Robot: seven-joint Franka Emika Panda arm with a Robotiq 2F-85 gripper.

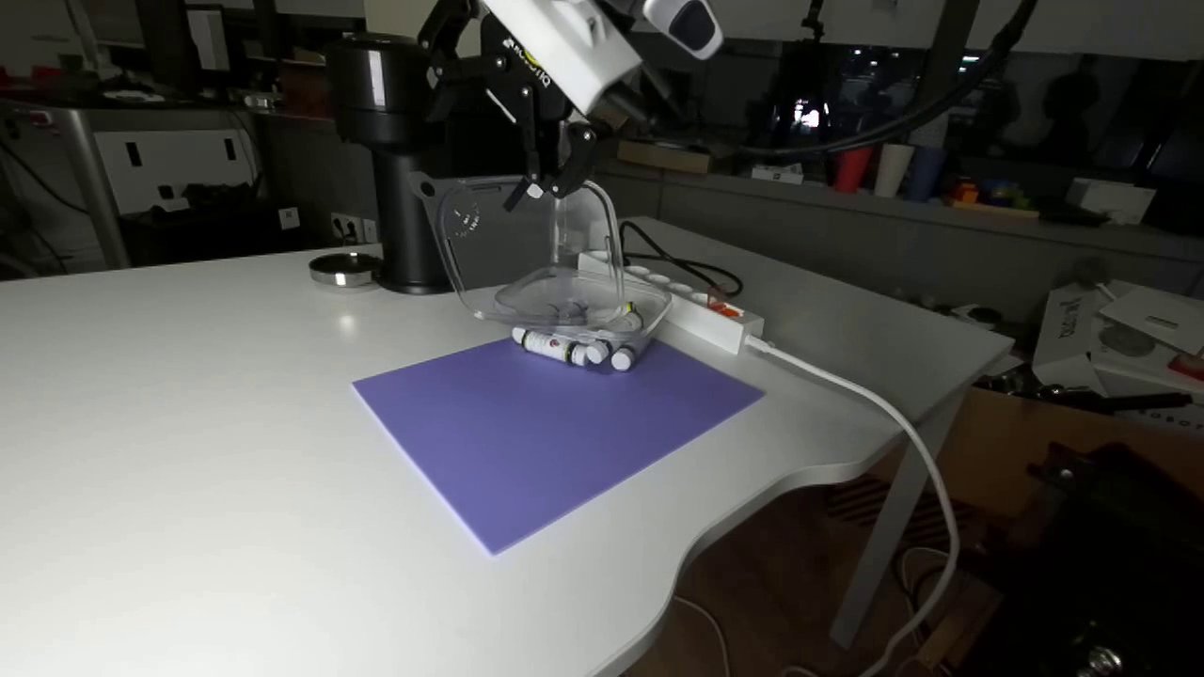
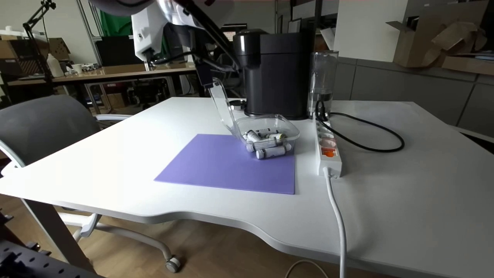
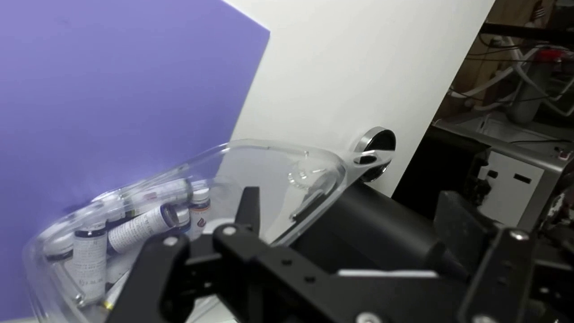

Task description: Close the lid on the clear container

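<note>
Pincer (image 3: 350, 199), my own, one: black; jaws spread wide, a plain gap between the two fingers.
Clear container (image 2: 287, 125), one: shallow, uncovered, below my pincer.
Lid (image 2: 222, 107), one: thin, see-through plastic, holed tab at one corner; raised steeply from a side of the container, its upper part right at my fingertips. Touching them or not, I cannot tell.
Vials (image 2: 274, 151), several: white-capped, white-labelled, lying at odd angles in the container, below my pincer.
Table (image 1: 188, 423), one: white, below my pincer.
Mat (image 1: 546, 442), one: purple, flat on the table, lower than my pincer, reaching under the container.
Power strip (image 2: 332, 161), one: white, below my pincer, just beside the container, on the side away from the lid.
Machine (image 2: 279, 73), one: black, tall, beside my pincer; in the wrist view it shows through the gap between my fingers.
</note>
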